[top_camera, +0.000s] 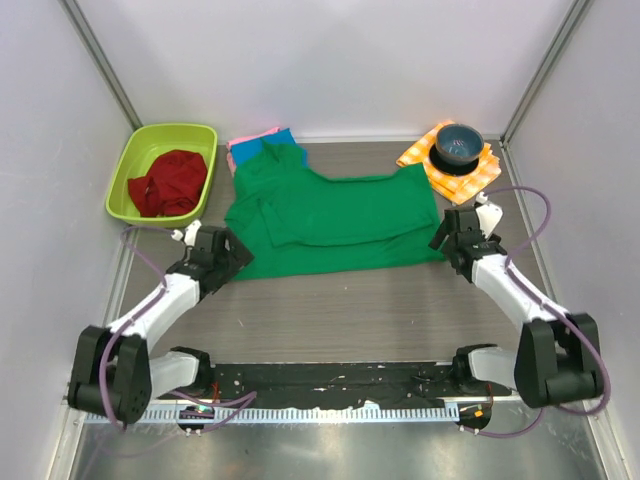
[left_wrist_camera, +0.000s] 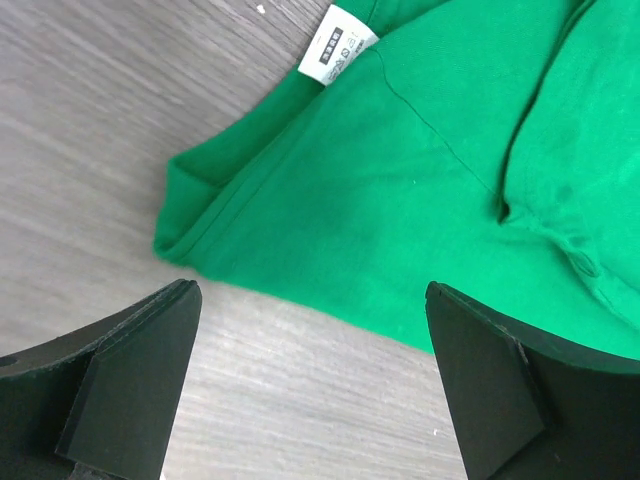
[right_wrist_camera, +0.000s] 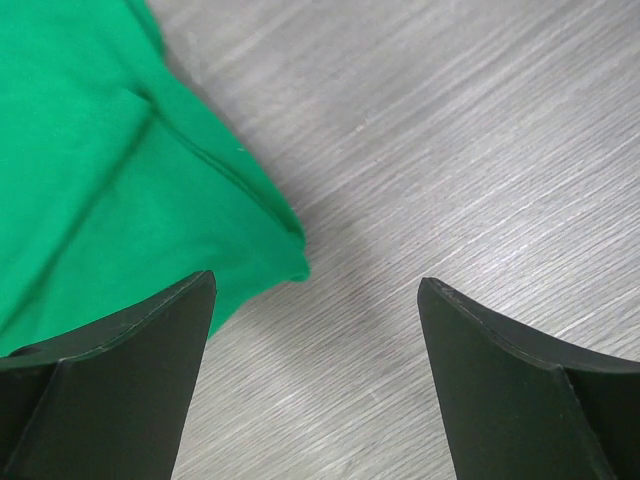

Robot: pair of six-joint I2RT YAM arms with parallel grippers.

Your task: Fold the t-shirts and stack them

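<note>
green t-shirt [top_camera: 330, 215] | left end effector [left_wrist_camera: 310, 292] wide, at left corner | right end effector [right_wrist_camera: 315, 283] wide, at right corner

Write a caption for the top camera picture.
The left gripper and right gripper, both open, at the near corners of a green t-shirt lying on the table.

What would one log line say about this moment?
green t-shirt: partly folded | left gripper: open over its near-left corner | right gripper: open over its near-right corner | held: nothing
</note>
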